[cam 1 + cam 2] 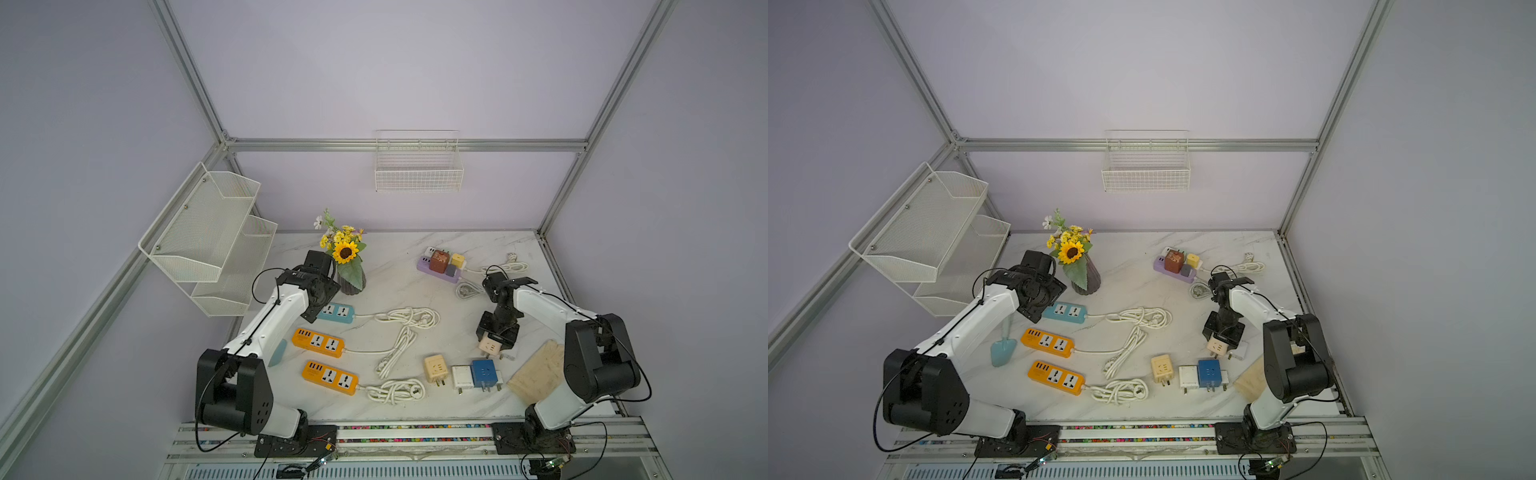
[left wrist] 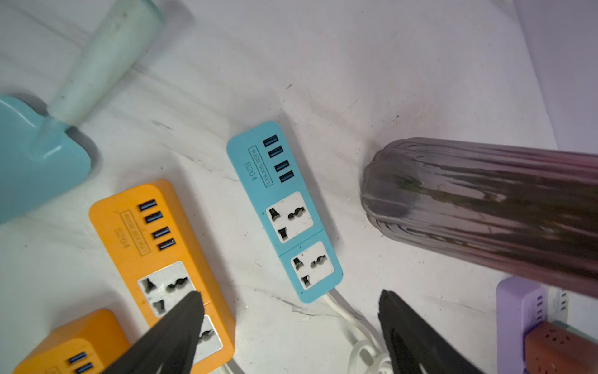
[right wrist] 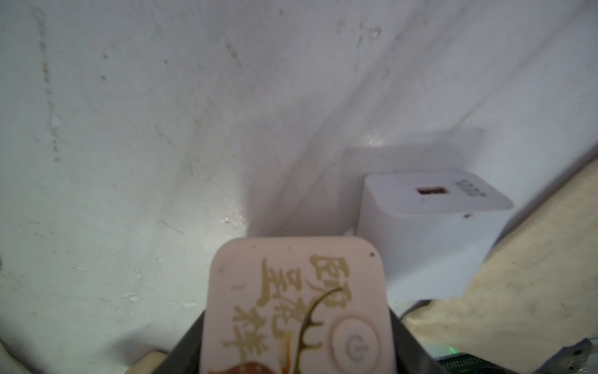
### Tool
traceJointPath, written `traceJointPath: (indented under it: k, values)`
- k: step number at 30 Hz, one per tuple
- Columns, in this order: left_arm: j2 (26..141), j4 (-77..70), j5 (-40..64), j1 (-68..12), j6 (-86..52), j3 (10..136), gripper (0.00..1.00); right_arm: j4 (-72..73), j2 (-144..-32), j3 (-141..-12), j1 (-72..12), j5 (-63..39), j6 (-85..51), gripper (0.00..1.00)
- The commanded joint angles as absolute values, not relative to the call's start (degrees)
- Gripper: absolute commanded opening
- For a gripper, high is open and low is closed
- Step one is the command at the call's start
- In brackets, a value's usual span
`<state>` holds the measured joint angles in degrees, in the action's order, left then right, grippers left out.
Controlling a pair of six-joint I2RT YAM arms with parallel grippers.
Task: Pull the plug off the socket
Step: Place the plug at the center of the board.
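Note:
My right gripper (image 1: 493,344) (image 1: 1219,344) is shut on a pale pink cube plug (image 1: 489,345) (image 3: 297,307) with gold lettering, held low over the marble top with its prongs free of any socket. My left gripper (image 2: 291,311) (image 1: 316,309) hangs open with nothing between its fingers, above the cord end of a blue power strip (image 1: 337,312) (image 2: 284,210) whose outlets are empty. At the back right a purple socket strip (image 1: 426,268) (image 1: 1163,264) carries a brown plug (image 1: 439,261), a yellow plug (image 1: 457,260) and a grey plug (image 1: 451,270).
Two orange strips (image 1: 318,343) (image 1: 330,377) and coiled white cords (image 1: 409,318) lie mid-table. A flower vase (image 1: 351,280) stands beside my left wrist. Loose cream (image 1: 435,369), white (image 1: 462,376) and blue (image 1: 484,373) plugs, a white charger (image 3: 427,233) and a tan cloth (image 1: 540,376) crowd the front right.

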<state>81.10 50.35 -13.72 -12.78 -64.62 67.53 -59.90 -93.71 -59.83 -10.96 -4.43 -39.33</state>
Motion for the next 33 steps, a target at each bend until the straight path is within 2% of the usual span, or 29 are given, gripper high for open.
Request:
traceJointPath:
  k: [1,5,11,17,27,33]
  values:
    - [75.7,50.6,-17.2,-18.1,-54.4,71.2,0.84,-59.1,-96.4,-59.9,-10.6,-6.1,-40.0,0.38]
    - [73.1,43.2,-8.9,-22.8,-46.5,68.4,0.81,-59.1,-98.1,-61.1,-9.8,-6.4,-39.5,0.43]
    - [73.6,38.2,-5.3,-30.9,-37.5,68.7,0.8,-59.2,-98.5,-61.7,-7.8,-7.1,-38.6,0.51]
    - [77.5,36.2,-3.7,-34.2,-37.1,70.6,0.79,-58.8,-98.3,-61.7,-7.2,-8.1,-38.6,0.59]
    - [84.5,34.2,-2.8,-37.6,-35.6,76.2,0.8,-59.8,-94.8,-61.7,-7.3,-6.2,-39.5,0.82]
    - [88.4,33.9,-2.7,-39.7,-34.6,80.5,0.8,-62.6,-90.0,-64.8,-7.2,-2.5,-39.2,0.86]
